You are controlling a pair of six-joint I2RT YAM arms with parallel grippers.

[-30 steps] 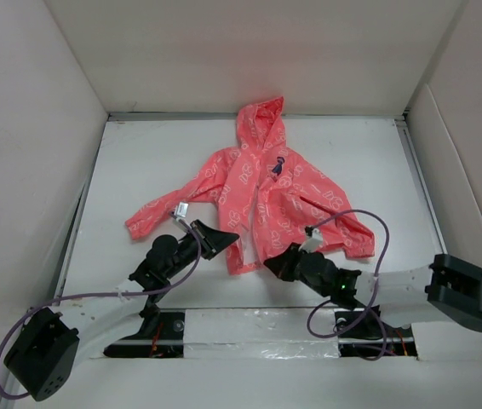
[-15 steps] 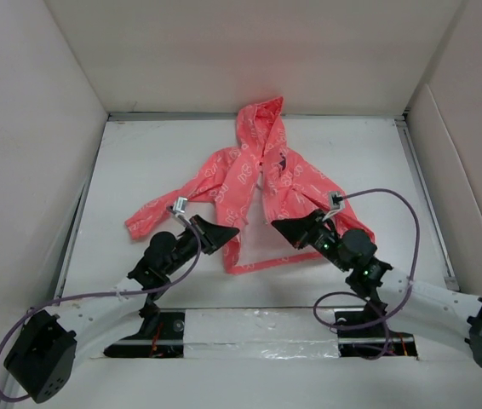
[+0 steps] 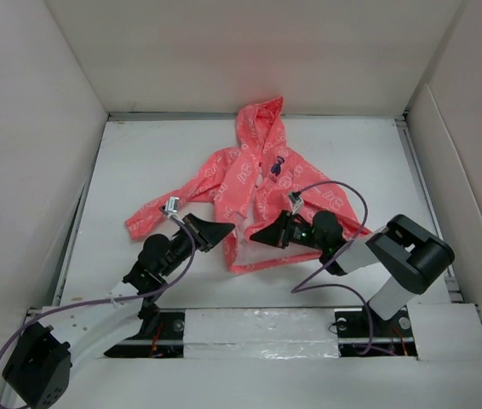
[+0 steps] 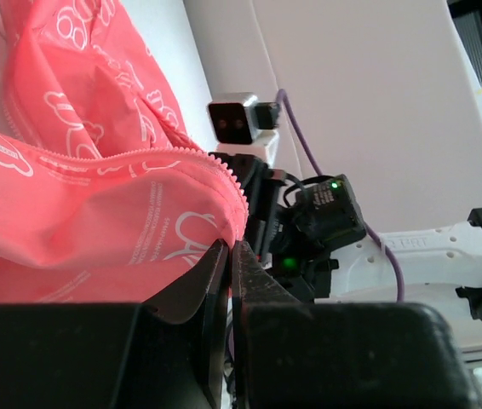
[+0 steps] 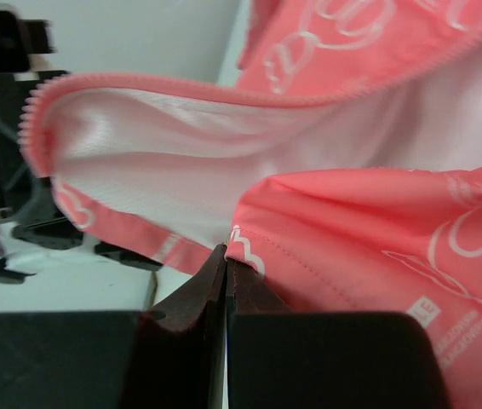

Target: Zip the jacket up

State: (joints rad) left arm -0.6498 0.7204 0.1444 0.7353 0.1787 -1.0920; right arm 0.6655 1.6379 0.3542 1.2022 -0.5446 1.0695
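Two sets of fingers grip the jacket point(image 3: 249, 179) at the lower part of its open front. In the top view the jacket lies on the white tabletop point(image 3: 139, 153) at the centre of the frame. The hood points toward the top edge and one sleeve extends to each side. The lower hem lies nearest the arm bases.

The left fingers point(image 3: 213, 230) meet the front panel on the left side of the frame, just above the hem. In the left wrist view these fingers point(image 4: 211, 273) are clenched on the jacket point(image 4: 96, 196) at the corner where the zipper teeth run down to the hem. The coral fabric drapes over the upper left of that frame.

The right fingers point(image 3: 265, 233) meet the opposite front panel, right of the open gap. In the right wrist view these fingers point(image 5: 211, 277) are pinched together on a fold of the jacket point(image 5: 377, 221). The pale lining and a curved row of zipper teeth lie above the tips.

The two sets of fingers stand near each other with the open front between them.
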